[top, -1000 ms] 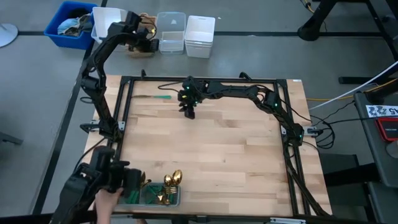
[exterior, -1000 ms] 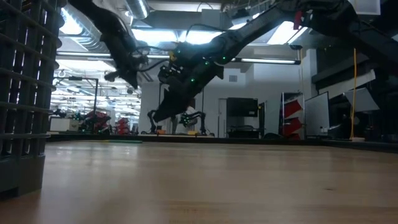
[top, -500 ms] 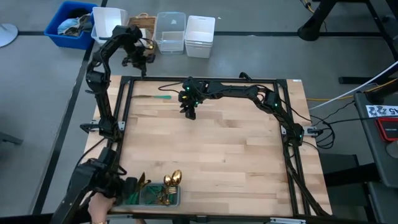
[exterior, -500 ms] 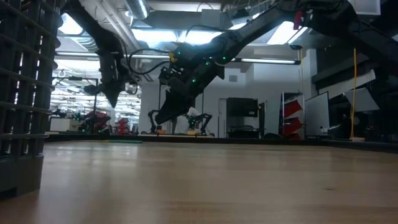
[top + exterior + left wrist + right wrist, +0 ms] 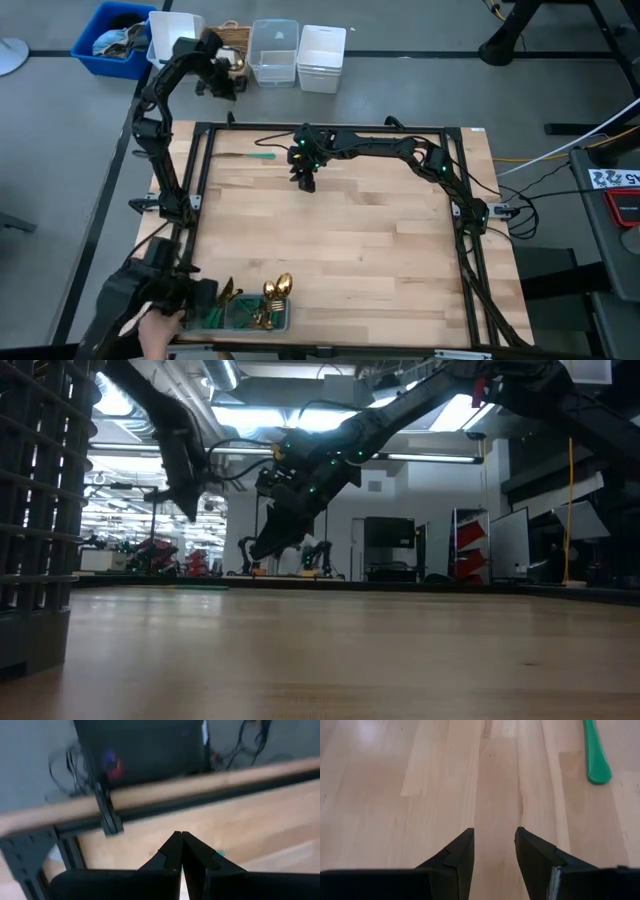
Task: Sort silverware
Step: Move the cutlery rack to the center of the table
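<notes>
One piece of silverware (image 5: 250, 155), with a slim green handle (image 5: 596, 765), lies flat on the wood near the table's far left. More gold-headed silverware (image 5: 277, 292) stands in a grey mesh tray (image 5: 283, 325) at the near left edge. My right gripper (image 5: 304, 178) hovers open over bare wood, to the right of the green-handled piece; its fingers (image 5: 460, 855) have nothing between them. My left gripper (image 5: 217, 78) is shut and empty, raised over the table's far left edge (image 5: 150, 795) and tipped downward.
A person's hand (image 5: 155, 330) and bare forearm are at the tray's left end. Beyond the far edge stand a blue bin (image 5: 115, 40) and clear and white tubs (image 5: 300, 55). A black frame rail (image 5: 320, 128) runs around the table. The mesh tray looms at the left of the low view (image 5: 30, 510).
My left gripper, still shut, has swung a little toward the table's left, sunk and tipped further downward above the far edge. The person's hand has shifted back at the tray's left end. My right gripper has stayed open and still.
</notes>
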Robot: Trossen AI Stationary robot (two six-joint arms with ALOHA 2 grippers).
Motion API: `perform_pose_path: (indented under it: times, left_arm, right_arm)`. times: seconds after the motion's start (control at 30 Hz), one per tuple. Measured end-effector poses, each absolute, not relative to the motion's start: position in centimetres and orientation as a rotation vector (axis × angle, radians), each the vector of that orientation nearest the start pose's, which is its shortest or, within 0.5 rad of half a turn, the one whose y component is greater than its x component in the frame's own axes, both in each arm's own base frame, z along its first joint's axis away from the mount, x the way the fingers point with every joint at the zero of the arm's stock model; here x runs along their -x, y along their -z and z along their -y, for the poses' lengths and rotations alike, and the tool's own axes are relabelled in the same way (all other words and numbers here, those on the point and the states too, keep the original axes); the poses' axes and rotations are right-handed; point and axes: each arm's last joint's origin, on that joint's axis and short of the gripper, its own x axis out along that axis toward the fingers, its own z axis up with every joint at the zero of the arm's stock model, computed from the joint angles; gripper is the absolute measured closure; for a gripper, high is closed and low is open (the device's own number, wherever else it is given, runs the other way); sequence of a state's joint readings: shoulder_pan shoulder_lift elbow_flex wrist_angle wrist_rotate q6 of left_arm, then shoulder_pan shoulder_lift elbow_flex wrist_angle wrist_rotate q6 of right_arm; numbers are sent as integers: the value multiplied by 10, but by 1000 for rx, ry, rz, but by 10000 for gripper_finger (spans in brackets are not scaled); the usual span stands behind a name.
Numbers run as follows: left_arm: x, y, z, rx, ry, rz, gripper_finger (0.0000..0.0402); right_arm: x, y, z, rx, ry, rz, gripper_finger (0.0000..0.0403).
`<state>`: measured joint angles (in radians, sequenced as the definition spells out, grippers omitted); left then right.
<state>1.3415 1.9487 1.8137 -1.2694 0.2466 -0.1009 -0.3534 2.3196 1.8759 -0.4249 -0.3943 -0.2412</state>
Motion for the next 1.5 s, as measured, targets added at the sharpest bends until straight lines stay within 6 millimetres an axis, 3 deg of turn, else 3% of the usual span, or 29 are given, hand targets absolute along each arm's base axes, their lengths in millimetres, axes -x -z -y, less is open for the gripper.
perform_pose_path:
  times: [0.2,0.33,0.43,0.6,0.8,0.97,1.27,1.5]
  left_arm:
    - [-87,-332,-341,987,-952,-929,400]
    - [-86,-354,-304,954,-940,-1051,400]
    - [-91,-358,-277,936,-968,-1208,400]
    - [-110,-350,-259,795,-921,-1301,400]
    - [-134,-332,-247,887,-913,-1323,400]
    - [-151,-315,-240,907,-873,-1320,400]
    - [-158,-285,-237,1001,-794,-1390,400]
    - [-164,-277,-239,1001,-842,-1392,400]
  right_arm:
    - [-470,-192,162,-41,-169,-833,260]
    - [-461,-209,158,-22,-196,-851,260]
    - [-453,-219,155,-16,-220,-875,260]
    - [-440,-226,150,-31,-261,-960,260]
    - [-428,-222,144,-84,-334,-1065,260]
    - [-430,-222,137,-84,-367,-1064,260]
    - [-433,-222,125,-66,-418,-1051,260]
    - [-443,-225,124,54,-404,-971,260]
